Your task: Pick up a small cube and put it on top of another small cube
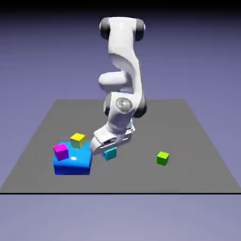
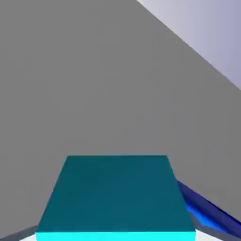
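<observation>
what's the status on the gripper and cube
gripper shut on cyan cube; green cube apart on table; magenta cube and yellow cube over by blue block, beside the gripper

cyan cube [image 1: 110, 154]: tilted, gripped | green cube [image 1: 162, 158]: on table [image 1: 136, 176] | magenta cube [image 1: 61, 152], yellow cube [image 1: 77, 140]: at blue block [image 1: 73, 166]

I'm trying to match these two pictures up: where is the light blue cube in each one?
Exterior view: just below the gripper, left of the middle.
Hand view: the cube fills the bottom middle.
Shared landmark: the big blue block, at the hand view's lower right.
</observation>
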Available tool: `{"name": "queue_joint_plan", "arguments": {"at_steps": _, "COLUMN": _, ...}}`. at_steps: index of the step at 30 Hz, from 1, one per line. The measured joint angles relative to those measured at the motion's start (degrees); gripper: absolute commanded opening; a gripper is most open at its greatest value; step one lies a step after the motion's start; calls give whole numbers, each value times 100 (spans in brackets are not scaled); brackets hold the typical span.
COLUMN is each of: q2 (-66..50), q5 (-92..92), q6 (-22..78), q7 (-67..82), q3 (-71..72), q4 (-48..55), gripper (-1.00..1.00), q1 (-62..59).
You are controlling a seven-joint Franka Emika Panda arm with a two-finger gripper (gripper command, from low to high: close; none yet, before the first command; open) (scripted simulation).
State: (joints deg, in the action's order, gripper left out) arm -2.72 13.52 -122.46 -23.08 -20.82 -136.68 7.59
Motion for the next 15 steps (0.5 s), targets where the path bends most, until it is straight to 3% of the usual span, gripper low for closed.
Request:
{"name": "queue_joint_plan", "arguments": {"at_steps": 6, "q2": 1163, "q5": -332, "q6": 1091, "q7": -1123, "q3": -720, "q4": -258, "gripper": -100, "q1": -1046}}
{"name": "queue_joint_plan", "arguments": {"at_steps": 11, "q2": 688, "q5": -423, "q6": 96, "q7": -1016, "q3": -792, "q4": -808, "gripper": -100, "q1": -1109}}
{"name": "queue_joint_plan", "arguments": {"at_steps": 12, "q2": 616, "q5": -436, "q6": -55, "q7": -1000, "q3": -803, "q4": -891, "gripper": 100, "q1": -1115}}
{"name": "queue_joint_plan", "arguments": {"at_steps": 15, "q2": 734, "q5": -393, "q6": 191, "q7": -1037, "q3": -785, "q4": -754, "gripper": 100, "q1": -1094}}
